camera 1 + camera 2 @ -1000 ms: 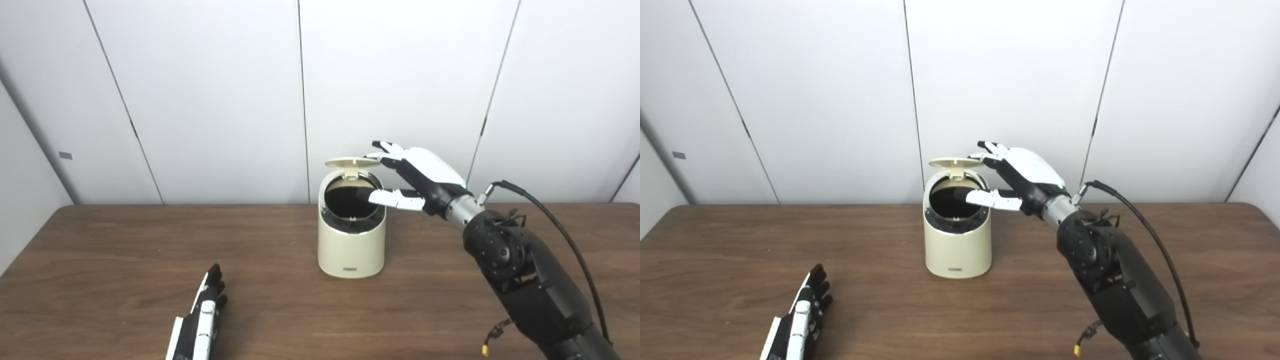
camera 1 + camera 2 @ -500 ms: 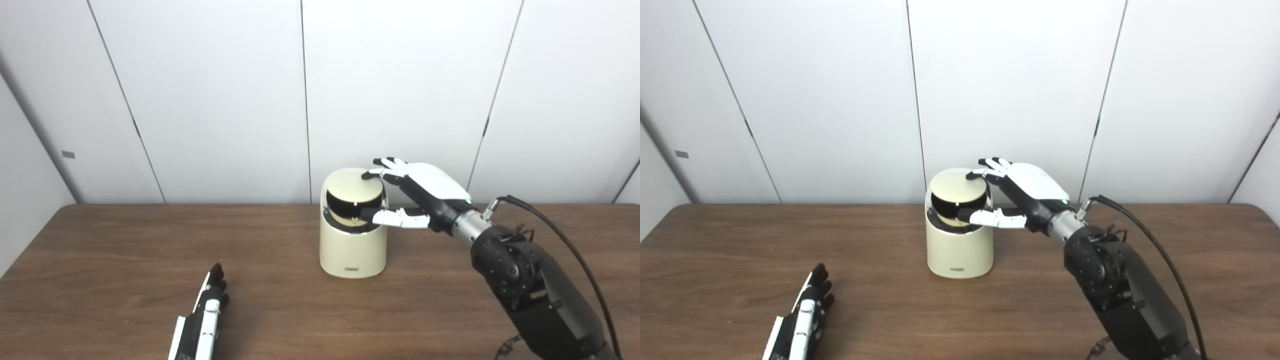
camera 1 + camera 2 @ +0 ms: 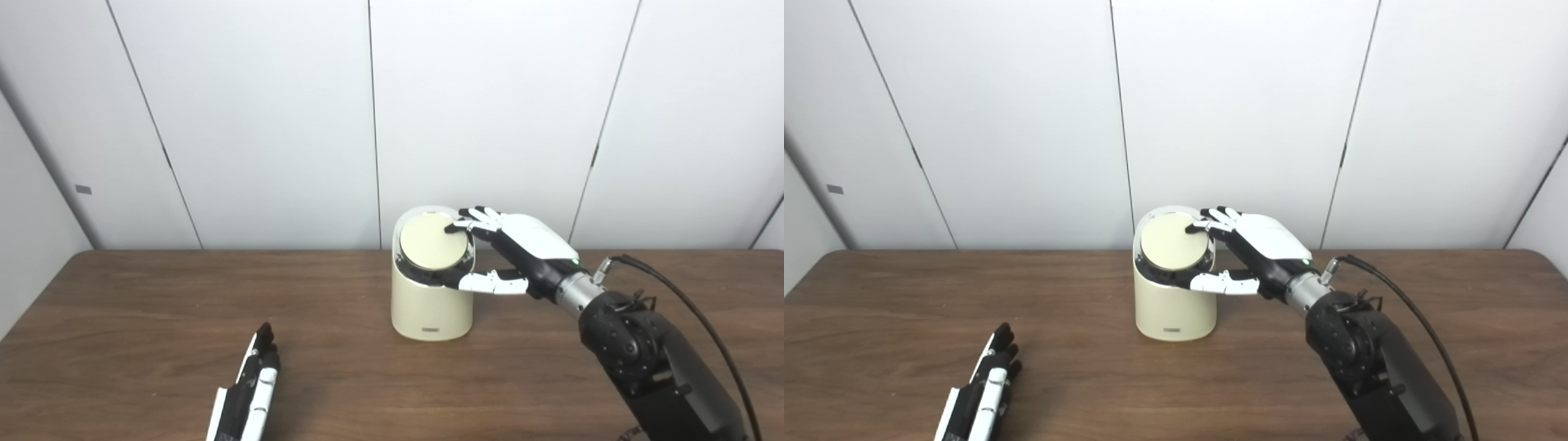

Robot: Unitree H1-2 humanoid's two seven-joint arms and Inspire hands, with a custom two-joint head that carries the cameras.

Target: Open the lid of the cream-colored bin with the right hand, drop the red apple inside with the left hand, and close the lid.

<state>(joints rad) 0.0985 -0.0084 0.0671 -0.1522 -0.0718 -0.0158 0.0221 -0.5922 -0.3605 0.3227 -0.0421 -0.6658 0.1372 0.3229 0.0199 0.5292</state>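
1. The cream-colored bin [image 3: 431, 306] stands upright mid-table, toward the far side, and its lid [image 3: 430, 241] lies down in the sloped rim. From here I judge it seated or very nearly so; I see no dark gap.
2. My right hand [image 3: 520, 245] is over the bin's right shoulder, fingers [image 3: 471, 222] spread and touching the lid's upper right edge, thumb [image 3: 490, 283] out along the rim's lower right side. It grips nothing.
3. To finish well, I'd press lightly straight down on the lid, keep the thumb from hooking the rim, then lift up and to the right so the bin doesn't tip or slide.
4. I can't see the red apple anywhere; I take it to be inside, but the shut lid hides that.
5. My left hand [image 3: 248, 395] is held edge-on above the table near the front edge, fingers straight and together, empty, well apart from the bin.
6. The table [image 3: 122, 318] is bare around the bin. The wall panels [image 3: 269, 122] stand close behind, so I'd withdraw rightward or toward me, not back.
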